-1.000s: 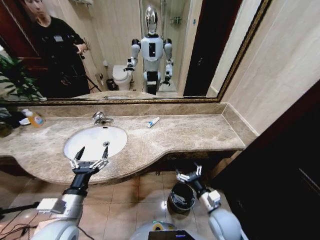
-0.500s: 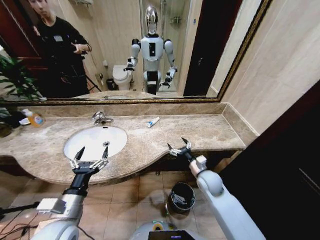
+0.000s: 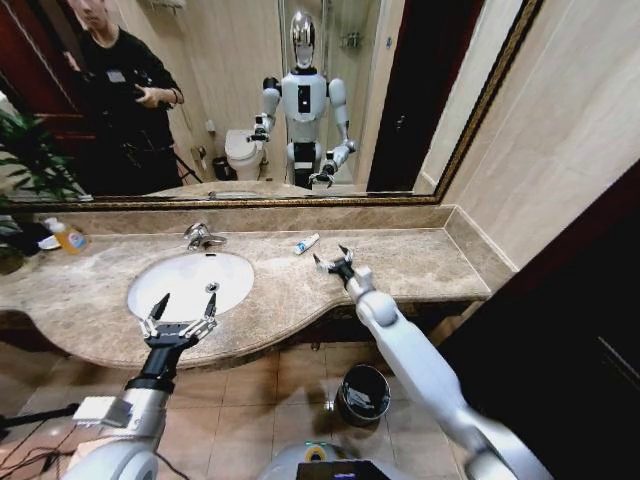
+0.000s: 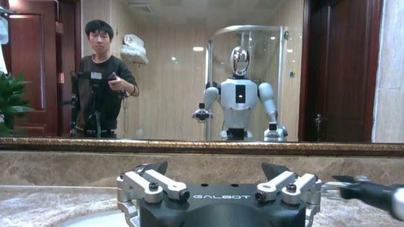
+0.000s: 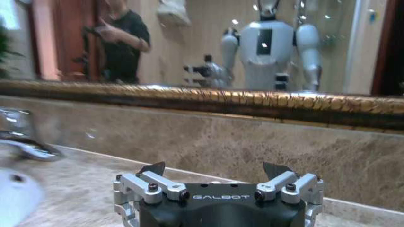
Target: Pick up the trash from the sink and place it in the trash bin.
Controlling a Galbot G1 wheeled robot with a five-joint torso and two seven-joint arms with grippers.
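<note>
Bin: the trash bin [image 3: 364, 394] stands on the tiled floor [image 3: 270, 385] below the counter edge, at about 6 o'clock in the head view, dark with a shiny rim.
Left gripper: the left gripper [image 3: 180, 312] hangs over the near rim of the sink at about 8 o'clock, fingers spread wide, nothing between them.
Sink: the sink [image 3: 160, 290] is a white oval bowl set in the counter; the part in view looks bare.
Right gripper: the right gripper [image 3: 333, 259] reaches out over the counter near the middle, fingers spread apart and holding nothing, just to the near right of the tube.
Trash: a small white tube [image 3: 306, 243] with a blue end lies flat on the counter, at 2 o'clock from the sink and well apart from the bin.
Counter: the marble counter [image 3: 420, 262] runs from 9 to 3 o'clock.
Faucet: the faucet [image 3: 203, 236] sits behind the sink at its 12 o'clock.
Bottle: a bottle [image 3: 68, 236] of orange liquid stands far left, by the mirror [image 3: 400, 120].
</note>
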